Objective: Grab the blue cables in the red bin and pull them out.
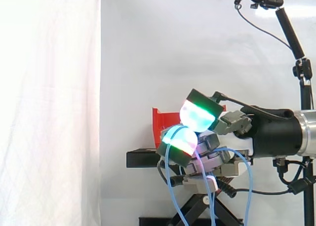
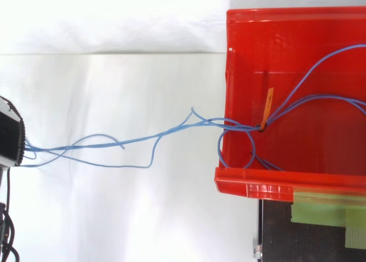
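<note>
- Robot hand [image 1: 212, 139] curled shut round the cables [image 2: 171, 132], pads glowing green and white, with blue loops hanging below it in the side view
- From above: strung loosely from the hand at the left edge, across open space, over the left wall of the bin [image 2: 274, 182], well apart from the hand
- Much of the bundle still inside, gathered by an orange tie [image 2: 267, 108] just past that wall, with strands running on toward the right edge
- Keep the grip closed: thin strands, likely to slide between thick pads if eased
- Pull straight away from the bin and somewhat upward, to lift the tie and the loop beside it over the wall rather than into it
- Go steadily, taking up slack first, to avoid dragging the bin along on a snag at the rim
</note>
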Controlling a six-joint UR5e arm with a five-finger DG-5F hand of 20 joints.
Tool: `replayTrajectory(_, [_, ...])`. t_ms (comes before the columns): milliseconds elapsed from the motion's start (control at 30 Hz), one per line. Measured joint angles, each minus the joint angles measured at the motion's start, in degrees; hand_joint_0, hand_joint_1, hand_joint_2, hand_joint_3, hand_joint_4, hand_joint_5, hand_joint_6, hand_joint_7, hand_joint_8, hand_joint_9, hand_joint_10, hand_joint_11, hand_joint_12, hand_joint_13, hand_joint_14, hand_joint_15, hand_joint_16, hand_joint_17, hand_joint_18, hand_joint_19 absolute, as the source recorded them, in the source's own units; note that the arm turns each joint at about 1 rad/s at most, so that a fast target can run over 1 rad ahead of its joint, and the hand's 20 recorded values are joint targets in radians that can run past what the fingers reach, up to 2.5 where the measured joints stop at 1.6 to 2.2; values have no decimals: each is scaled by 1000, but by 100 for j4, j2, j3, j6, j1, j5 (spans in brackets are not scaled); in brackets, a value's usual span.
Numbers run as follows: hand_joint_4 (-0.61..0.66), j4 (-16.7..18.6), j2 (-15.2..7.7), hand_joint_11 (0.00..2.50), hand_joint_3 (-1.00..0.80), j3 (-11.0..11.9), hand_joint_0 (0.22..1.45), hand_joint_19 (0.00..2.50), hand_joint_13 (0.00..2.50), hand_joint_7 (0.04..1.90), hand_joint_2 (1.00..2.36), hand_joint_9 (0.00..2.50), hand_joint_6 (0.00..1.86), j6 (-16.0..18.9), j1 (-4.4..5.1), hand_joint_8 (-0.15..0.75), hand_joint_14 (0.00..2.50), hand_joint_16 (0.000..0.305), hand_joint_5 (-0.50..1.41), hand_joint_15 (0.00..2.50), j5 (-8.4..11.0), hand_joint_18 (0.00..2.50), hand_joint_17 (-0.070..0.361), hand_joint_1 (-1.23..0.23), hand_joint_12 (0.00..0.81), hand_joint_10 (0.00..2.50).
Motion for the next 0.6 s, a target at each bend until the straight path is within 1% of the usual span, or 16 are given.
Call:
replayTrajectory(233, [-9, -4, 0, 1383, -533, 1, 928, 1227, 1149, 640, 1015, 890, 883, 0, 0, 244, 1575, 43, 787, 1340, 0, 1031, 96, -968, 323, 2315])
replayTrajectory(467, [-8, -3, 0, 1411, -539, 1, 929, 1229, 1149, 641, 1014, 890, 883, 2, -3, 246, 1572, 42, 787, 1342, 0, 1029, 95, -968, 323, 2302])
replayTrajectory(533, [-8, -3, 0, 1382, -534, 1, 928, 1229, 1147, 640, 1014, 890, 883, 2, -3, 245, 1572, 42, 787, 1341, 0, 1030, 95, -968, 320, 2310])
replayTrajectory(600, [-9, -4, 0, 1424, -533, 1, 927, 1227, 1146, 639, 1015, 891, 884, 2, -2, 246, 1575, 43, 786, 1336, 0, 1029, 96, -968, 322, 2294])
